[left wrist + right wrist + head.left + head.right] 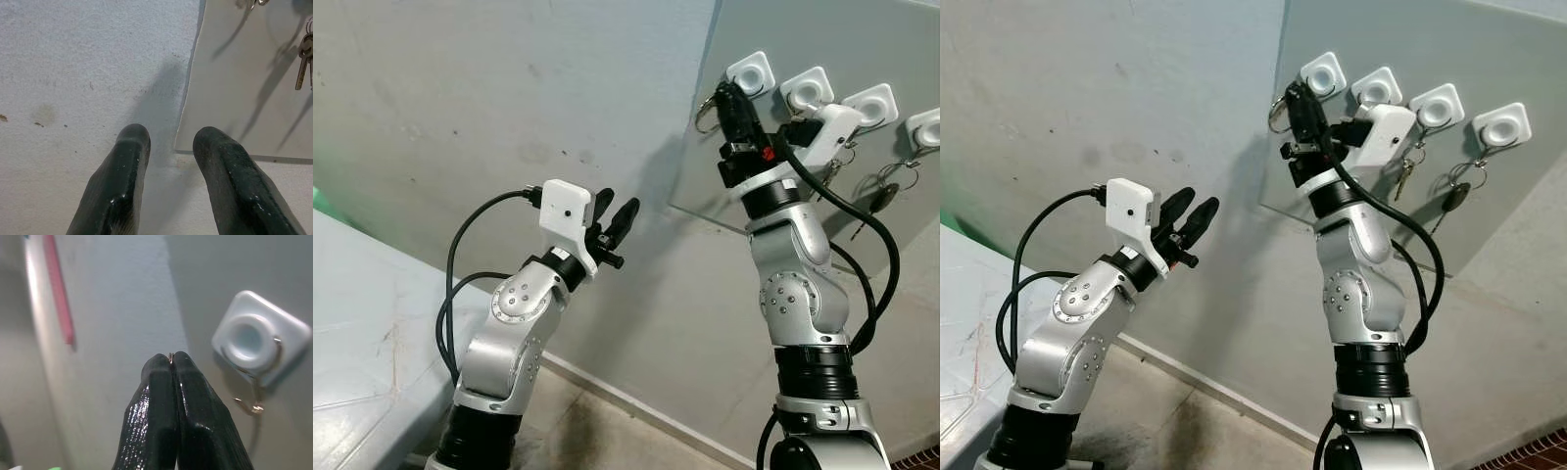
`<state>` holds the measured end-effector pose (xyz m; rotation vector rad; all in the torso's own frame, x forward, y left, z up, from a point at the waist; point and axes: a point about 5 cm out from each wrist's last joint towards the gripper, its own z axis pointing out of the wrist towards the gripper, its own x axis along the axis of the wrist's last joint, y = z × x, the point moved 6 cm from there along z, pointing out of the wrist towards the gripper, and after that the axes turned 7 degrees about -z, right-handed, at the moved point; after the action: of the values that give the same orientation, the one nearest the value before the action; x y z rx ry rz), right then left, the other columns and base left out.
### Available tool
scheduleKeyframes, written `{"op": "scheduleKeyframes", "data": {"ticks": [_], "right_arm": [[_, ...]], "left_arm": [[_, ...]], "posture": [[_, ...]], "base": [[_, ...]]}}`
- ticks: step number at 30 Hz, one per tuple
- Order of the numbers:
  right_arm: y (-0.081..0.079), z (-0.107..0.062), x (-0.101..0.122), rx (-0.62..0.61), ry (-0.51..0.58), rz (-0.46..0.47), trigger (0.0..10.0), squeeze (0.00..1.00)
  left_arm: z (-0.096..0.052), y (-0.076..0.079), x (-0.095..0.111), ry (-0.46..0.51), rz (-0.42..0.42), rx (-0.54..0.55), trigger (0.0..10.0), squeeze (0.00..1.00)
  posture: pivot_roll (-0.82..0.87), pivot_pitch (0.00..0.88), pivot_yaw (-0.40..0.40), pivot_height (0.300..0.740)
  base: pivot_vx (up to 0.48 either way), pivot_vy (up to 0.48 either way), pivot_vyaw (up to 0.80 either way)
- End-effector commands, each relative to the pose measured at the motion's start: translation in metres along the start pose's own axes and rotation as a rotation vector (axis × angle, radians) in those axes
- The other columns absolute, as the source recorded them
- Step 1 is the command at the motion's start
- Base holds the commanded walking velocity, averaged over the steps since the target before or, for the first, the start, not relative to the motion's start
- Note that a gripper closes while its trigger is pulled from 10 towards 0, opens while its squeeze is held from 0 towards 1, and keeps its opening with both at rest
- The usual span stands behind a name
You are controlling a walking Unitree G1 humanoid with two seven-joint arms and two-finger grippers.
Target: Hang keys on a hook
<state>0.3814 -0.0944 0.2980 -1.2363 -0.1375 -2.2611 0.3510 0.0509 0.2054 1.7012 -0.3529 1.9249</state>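
Nearest us, our left gripper point(614, 223) hovers before the grey wall point(460, 98), fingers spread with nothing between them. Farther up, our right gripper point(171, 357) is pressed together, pinching the key ring point(706, 111) just beside the leftmost white hook point(750, 72) on the board point(1528, 49). Other keys point(1404, 176) hang from hooks to the right

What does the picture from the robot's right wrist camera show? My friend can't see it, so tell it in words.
Two black fingers of the right gripper are pressed shut, with a thin bit of metal ring poking out at their tips. Beside them, a white square hook with a wire hanger sits on a grey board on the wall.
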Motion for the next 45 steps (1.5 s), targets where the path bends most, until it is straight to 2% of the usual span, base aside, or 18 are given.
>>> {"op": "scheduleKeyframes", "data": {"ticks": [1, 5, 14, 31, 45], "right_arm": [[-0.013, 0.003, 0.013, 0.073, 0.038, -0.003, 10.0, 0.0], [-0.011, 0.002, 0.012, 0.06, 0.037, -0.017, 10.0, 0.0], [0.018, 0.001, 0.014, -0.061, 0.048, -0.076, 10.0, 0.0], [0.023, 0.005, 0.013, -0.065, 0.041, -0.09, 10.0, 0.0], [0.042, -0.001, 0.016, -0.127, 0.043, -0.139, 10.0, 0.0]], "left_arm": [[0.0, 0.005, 0.004, 0.01, 0.016, -0.016, 10.0, 0.0], [0.001, 0.005, 0.004, 0.01, 0.016, -0.016, 10.0, 0.0], [0.001, 0.006, 0.004, 0.01, 0.015, -0.019, 10.0, 0.0], [0.002, 0.006, 0.004, 0.012, 0.013, -0.017, 10.0, 0.0], [0.002, 0.005, 0.005, 0.013, 0.013, -0.013, 10.0, 0.0]], "posture": [[0.12, 0.0, -0.095, 0.74], [0.12, 0.0, -0.094, 0.74], [0.12, 0.0, -0.092, 0.74], [0.12, 0.0, -0.095, 0.74], [0.12, 0.0, -0.093, 0.74]], "base": [[0.0, 0.0, 0.0], [0.0, 0.0, 0.0], [0.0, 0.0, 0.0], [0.0, 0.0, 0.0], [0.0, 0.0, 0.0]]}}
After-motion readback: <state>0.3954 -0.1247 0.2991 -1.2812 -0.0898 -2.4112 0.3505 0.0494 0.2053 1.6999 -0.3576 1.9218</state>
